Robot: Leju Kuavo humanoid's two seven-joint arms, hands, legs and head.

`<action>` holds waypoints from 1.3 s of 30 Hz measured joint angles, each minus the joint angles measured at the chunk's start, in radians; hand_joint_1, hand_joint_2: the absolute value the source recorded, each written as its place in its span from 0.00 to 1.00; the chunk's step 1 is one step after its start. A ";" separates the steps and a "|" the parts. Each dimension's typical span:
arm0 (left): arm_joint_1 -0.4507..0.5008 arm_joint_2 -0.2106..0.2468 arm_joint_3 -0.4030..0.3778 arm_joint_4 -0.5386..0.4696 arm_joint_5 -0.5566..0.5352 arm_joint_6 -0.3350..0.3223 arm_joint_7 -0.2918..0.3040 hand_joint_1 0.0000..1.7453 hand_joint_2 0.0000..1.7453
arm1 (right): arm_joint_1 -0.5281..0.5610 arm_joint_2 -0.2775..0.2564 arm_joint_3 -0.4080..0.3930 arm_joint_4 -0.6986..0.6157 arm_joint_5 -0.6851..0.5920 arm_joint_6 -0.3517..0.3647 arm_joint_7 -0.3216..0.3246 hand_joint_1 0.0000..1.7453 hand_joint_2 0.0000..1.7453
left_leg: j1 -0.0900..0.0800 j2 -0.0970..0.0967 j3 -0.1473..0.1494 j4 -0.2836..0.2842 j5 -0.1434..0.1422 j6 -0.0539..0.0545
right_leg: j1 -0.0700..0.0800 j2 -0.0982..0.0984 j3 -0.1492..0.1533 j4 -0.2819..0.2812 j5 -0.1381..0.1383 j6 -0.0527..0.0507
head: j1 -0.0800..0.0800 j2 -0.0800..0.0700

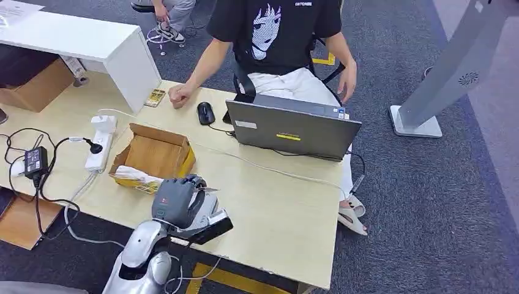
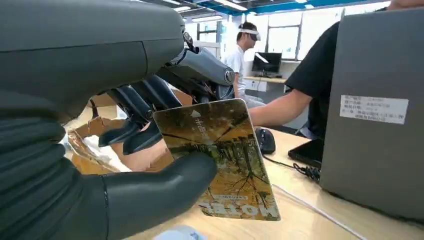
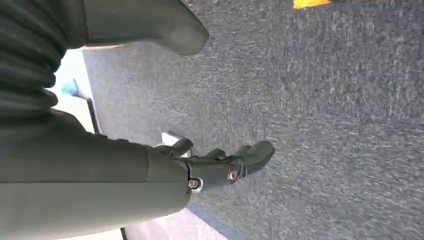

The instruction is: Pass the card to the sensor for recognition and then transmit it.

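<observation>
My left hand (image 2: 100, 165) pinches the yellow card (image 2: 220, 155) between thumb and fingers above the table (image 1: 287, 208), beside the cardboard box (image 1: 153, 156). Right hand (image 3: 220, 165) hangs wide open, holding nothing. Keep the card's face flat and unobscured when presenting it.

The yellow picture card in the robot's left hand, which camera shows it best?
The left wrist view: the yellow picture card faces the camera, pinched by the left hand. The head view shows that hand's back and just a sliver of card. The right wrist view looks at carpet.
</observation>
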 joint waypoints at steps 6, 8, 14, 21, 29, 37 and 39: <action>0.007 0.009 -0.015 0.017 0.000 0.005 0.000 1.00 1.00 | 0.005 0.000 0.013 -0.002 -0.001 -0.003 0.004 0.00 1.00 | 0.000 0.000 0.000 0.000 0.000 0.000 | 0.000 0.000 0.000 0.000 0.000 0.000 | 0.000 0.000; 0.007 0.010 -0.016 0.018 0.000 0.005 0.000 1.00 1.00 | 0.006 0.000 0.015 -0.003 -0.001 -0.004 0.004 0.00 1.00 | 0.000 0.000 0.000 0.000 0.000 0.000 | 0.000 0.000 0.000 0.000 0.000 0.000 | 0.000 0.000; 0.043 0.011 -0.017 0.014 0.006 0.025 0.017 1.00 1.00 | 0.010 0.000 0.024 -0.006 -0.040 -0.053 0.018 0.00 1.00 | 0.000 0.000 0.000 0.000 0.000 0.000 | 0.000 0.000 0.002 0.000 0.000 0.000 | 0.000 0.000; 0.108 0.015 -0.016 -0.016 -0.005 0.026 0.043 1.00 1.00 | 0.010 0.000 0.036 -0.008 -0.072 -0.093 0.023 0.00 1.00 | 0.000 0.000 0.000 0.000 -0.001 0.001 | 0.000 0.000 0.000 0.000 0.000 0.000 | 0.000 0.000; 0.139 0.008 0.019 -0.016 -0.032 0.029 0.051 1.00 1.00 | -0.004 0.000 0.037 0.024 -0.064 -0.115 0.024 0.00 1.00 | 0.000 0.000 0.000 0.000 -0.001 0.001 | 0.000 0.000 0.000 0.000 0.000 0.000 | 0.000 0.000; 0.146 0.006 0.048 -0.015 -0.043 0.028 0.053 1.00 1.00 | -0.011 0.000 0.036 0.045 -0.059 -0.115 0.024 0.00 1.00 | 0.000 0.000 0.000 0.000 -0.001 0.001 | 0.000 0.000 0.000 0.000 0.000 0.000 | 0.000 0.000; 0.146 0.006 0.054 -0.013 -0.046 0.028 0.054 1.00 1.00 | -0.012 0.000 0.036 0.047 -0.055 -0.114 0.024 0.00 1.00 | 0.000 0.000 0.000 0.000 -0.001 0.001 | 0.000 0.000 0.000 0.000 0.000 0.000 | 0.000 0.000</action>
